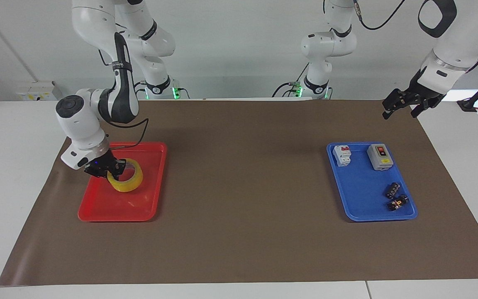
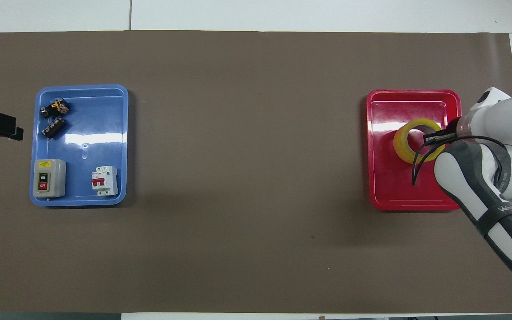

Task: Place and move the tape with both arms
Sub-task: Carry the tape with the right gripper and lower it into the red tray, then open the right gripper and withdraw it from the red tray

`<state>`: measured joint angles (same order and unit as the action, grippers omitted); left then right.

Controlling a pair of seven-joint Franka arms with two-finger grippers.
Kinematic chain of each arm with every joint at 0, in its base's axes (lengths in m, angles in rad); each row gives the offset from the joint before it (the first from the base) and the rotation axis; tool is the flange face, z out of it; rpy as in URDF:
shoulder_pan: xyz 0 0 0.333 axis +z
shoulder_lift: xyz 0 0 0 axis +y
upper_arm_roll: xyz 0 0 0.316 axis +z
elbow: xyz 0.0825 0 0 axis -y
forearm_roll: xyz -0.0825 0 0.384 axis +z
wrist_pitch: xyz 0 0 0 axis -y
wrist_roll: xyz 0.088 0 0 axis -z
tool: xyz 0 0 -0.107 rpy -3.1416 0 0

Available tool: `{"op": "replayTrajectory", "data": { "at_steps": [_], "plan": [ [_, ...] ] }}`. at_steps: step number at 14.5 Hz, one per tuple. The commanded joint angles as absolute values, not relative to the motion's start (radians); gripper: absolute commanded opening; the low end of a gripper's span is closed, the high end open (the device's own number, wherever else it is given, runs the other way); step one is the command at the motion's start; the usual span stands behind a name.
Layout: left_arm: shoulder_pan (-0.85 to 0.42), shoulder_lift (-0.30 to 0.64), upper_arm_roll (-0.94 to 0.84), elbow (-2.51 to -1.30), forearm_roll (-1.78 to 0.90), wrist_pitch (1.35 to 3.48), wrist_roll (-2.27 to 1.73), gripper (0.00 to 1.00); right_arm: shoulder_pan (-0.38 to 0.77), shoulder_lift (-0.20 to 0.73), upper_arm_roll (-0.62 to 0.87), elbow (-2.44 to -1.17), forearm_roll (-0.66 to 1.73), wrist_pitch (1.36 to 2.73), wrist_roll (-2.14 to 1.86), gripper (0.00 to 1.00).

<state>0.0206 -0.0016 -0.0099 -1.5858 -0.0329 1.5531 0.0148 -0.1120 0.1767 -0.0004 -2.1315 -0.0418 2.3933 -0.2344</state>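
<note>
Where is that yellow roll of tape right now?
The tape is over the red tray at the right arm's end of the table, gripped by the right claw.

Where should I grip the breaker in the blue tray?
Grip the breaker across its two long white sides, coming straight down. It lies flat near the blue tray's robot-side rim, apart from the switch box, so fingers likely fit on both sides. The left gripper is closest.

On the bench [image 1: 239, 249], a mat [image 1: 243, 174] carries two trays, well apart. The tray at the right arm's end [image 1: 98, 207] holds the tape [image 1: 128, 181], seemingly just above its floor; the tray at the left arm's end [image 1: 357, 195] holds four small parts.
</note>
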Motion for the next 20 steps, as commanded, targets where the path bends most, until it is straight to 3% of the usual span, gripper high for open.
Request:
{"op": "replayTrajectory", "data": {
  "at_steps": [1, 6, 7, 8, 12, 14, 20],
  "plan": [
    [0.020, -0.014, -0.008, -1.588, -0.054, 1.542, 0.025, 1.00, -0.146, 0.144, 0.014, -2.186, -0.049, 2.434, -0.258, 0.00],
    [0.020, -0.014, -0.008, -1.588, -0.054, 1.542, 0.026, 1.00, -0.144, 0.160, 0.015, -2.200, -0.048, 2.439, -0.245, 0.00],
    [0.020, -0.014, -0.008, -1.588, -0.054, 1.542, 0.025, 1.00, -0.143, 0.161, 0.014, -2.200, -0.048, 2.439, -0.241, 0.30],
    [0.020, -0.014, -0.008, -1.588, -0.054, 1.542, 0.025, 1.00, -0.144, 0.161, 0.015, -2.200, -0.048, 2.439, -0.236, 0.99],
    [0.020, -0.014, -0.008, -1.588, -0.054, 1.542, 0.025, 1.00, -0.130, 0.147, 0.018, -2.103, -0.048, 2.390, -0.227, 1.00],
    [0.020, -0.014, -0.008, -1.588, -0.054, 1.542, 0.025, 1.00, -0.121, 0.149, 0.023, -1.963, -0.048, 2.254, -0.215, 1.00],
    [0.020, -0.014, -0.008, -1.588, -0.054, 1.542, 0.025, 1.00, -0.020, 0.135, 0.028, -1.695, -0.086, 1.913, 0.083, 1.00]
  ]
}}
